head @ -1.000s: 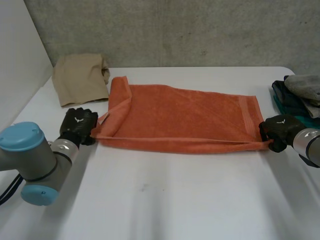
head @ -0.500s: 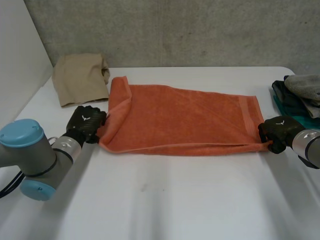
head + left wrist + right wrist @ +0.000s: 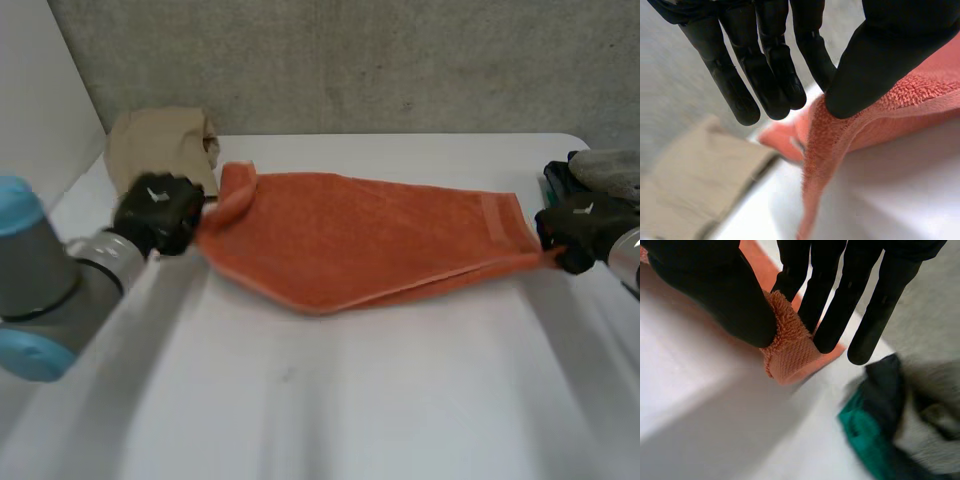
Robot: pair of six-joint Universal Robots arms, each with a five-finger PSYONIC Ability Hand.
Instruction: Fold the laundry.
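Towel (image 3: 370, 240) lifted higher; L hand (image 3: 155, 213), R hand (image 3: 585, 225) pinching.

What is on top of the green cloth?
A grey cloth lies on the green cloth, with dark cloth between. In the head view the right hand covers their lower part.

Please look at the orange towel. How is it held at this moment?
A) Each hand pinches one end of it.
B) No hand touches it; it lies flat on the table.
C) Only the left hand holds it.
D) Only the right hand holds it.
A: the left hand pinches the orange towel at one end and the right hand pinches the opposite end, thumb against fingers in each wrist view.
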